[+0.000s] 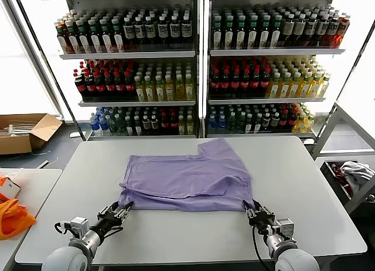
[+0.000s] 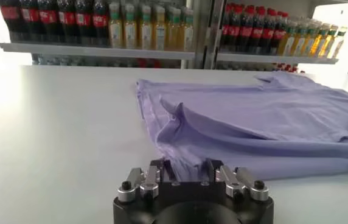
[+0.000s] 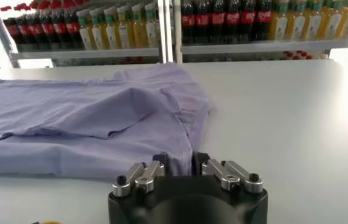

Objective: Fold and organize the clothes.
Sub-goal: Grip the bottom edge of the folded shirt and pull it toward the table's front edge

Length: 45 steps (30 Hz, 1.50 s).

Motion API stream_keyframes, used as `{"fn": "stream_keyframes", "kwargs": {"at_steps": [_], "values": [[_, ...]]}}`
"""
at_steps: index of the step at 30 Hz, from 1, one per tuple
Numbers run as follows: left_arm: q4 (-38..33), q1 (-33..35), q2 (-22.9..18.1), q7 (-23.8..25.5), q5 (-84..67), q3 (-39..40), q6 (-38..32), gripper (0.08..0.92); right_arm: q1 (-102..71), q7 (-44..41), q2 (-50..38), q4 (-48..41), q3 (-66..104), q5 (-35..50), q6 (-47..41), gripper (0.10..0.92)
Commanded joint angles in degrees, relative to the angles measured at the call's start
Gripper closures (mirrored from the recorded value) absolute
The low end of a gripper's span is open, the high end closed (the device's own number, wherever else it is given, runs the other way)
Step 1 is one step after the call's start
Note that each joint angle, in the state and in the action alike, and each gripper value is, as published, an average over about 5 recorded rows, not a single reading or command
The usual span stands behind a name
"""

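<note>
The lavender T-shirt lies partly folded in the middle of the white table, plain side up, with one sleeve pointing toward the shelves. My left gripper is low at the shirt's near left corner, its fingers closing on the fabric edge. My right gripper is low at the near right corner, with a ridge of fabric between its closing fingers. Both corners are drawn slightly toward the grippers. The shirt also shows in the left wrist view and in the right wrist view.
Drink shelves stand behind the table. A bright orange fabric item lies on a side table at the left. A cardboard box sits on the floor at the left. A white-grey cloth bundle lies in a bin at the right.
</note>
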Motion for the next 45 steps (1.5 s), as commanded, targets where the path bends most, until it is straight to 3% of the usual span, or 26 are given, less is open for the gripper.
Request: {"fn": "stream_keyframes", "kwargs": {"at_steps": [1, 5, 9, 13, 19, 27, 36, 40, 45], "values": [[0.0, 1.2, 0.6, 0.3, -0.6, -0.2, -0.1, 0.623, -0.5, 0.5, 0.0, 0.7, 0.2, 1.0, -1.1, 0.82], [-1.2, 3.1, 1.9, 1.0, -1.1, -1.1, -0.3, 0.735, -1.3, 0.4, -0.9, 2.0, 0.9, 1.1, -0.8, 0.908], [-4.3, 6.6, 3.2, 1.1, -1.3, -2.8, -0.2, 0.851, -3.7, 0.2, -2.0, 4.7, 1.6, 1.0, -0.6, 0.919], [-9.9, 11.5, 2.9, 0.9, -1.3, -5.1, 0.3, 0.907, -8.5, 0.3, -2.7, 9.0, 2.5, 0.8, -0.6, 0.919], [-16.3, 20.2, 0.4, 1.2, -0.6, -9.3, 0.4, 0.912, -18.0, -0.8, -1.8, 15.2, 3.5, -4.4, 0.5, 0.919], [-19.0, 30.1, -2.0, 1.9, 0.1, -13.5, -1.1, 0.912, -28.9, -2.6, 1.4, 20.2, 3.2, -11.0, 2.7, 0.919], [-20.9, 32.6, -1.8, 2.4, -0.3, -16.9, -0.1, 0.91, -29.3, -2.5, 0.1, 21.1, 3.9, -11.1, 2.6, 0.913], [-22.2, 32.6, -1.9, 2.5, -0.2, -18.5, 0.6, 0.862, -27.7, -4.2, -1.1, 21.4, 5.7, -9.5, 3.7, 0.828], [-23.1, 31.2, -1.1, 2.4, -0.4, -21.0, 1.3, 0.718, -23.8, -8.8, -3.4, 20.6, 9.7, -3.9, 7.8, 0.69]]}}
